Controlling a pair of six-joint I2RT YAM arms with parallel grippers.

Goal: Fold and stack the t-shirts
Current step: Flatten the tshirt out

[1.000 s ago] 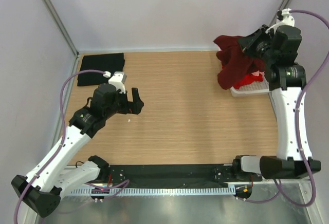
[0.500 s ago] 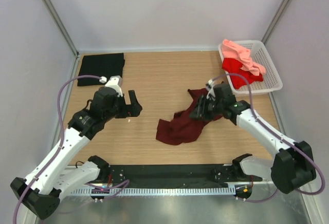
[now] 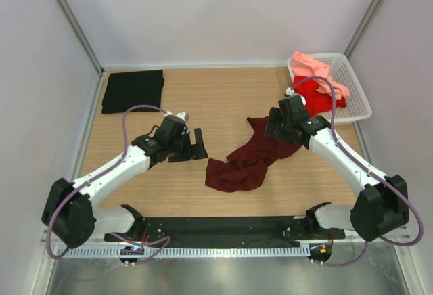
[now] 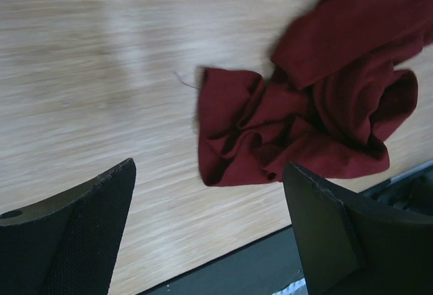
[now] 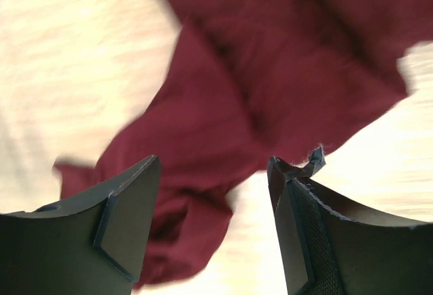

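A dark maroon t-shirt [image 3: 247,161] [image 4: 318,105] [image 5: 257,72] lies crumpled on the wooden table, right of centre. My right gripper [image 3: 273,130] [image 5: 215,193] hovers over the shirt's upper right end, jaws open, holding nothing. My left gripper [image 3: 200,147] [image 4: 210,207] stands open just left of the shirt's near left edge, apart from it. A black t-shirt [image 3: 133,91] lies folded flat at the far left corner. A bright red t-shirt [image 3: 321,97] and a salmon pink one [image 3: 316,69] sit bunched in the basket.
A white lattice basket [image 3: 353,89] stands at the far right corner. A black strip [image 3: 223,226] runs along the table's near edge, close below the maroon shirt. Grey walls enclose the table on three sides.
The right arm carried the maroon shirt from the basket down to the table and let go of it, then lifted slightly. The left gripper moved right and nearer, close to the shirt's left edge.
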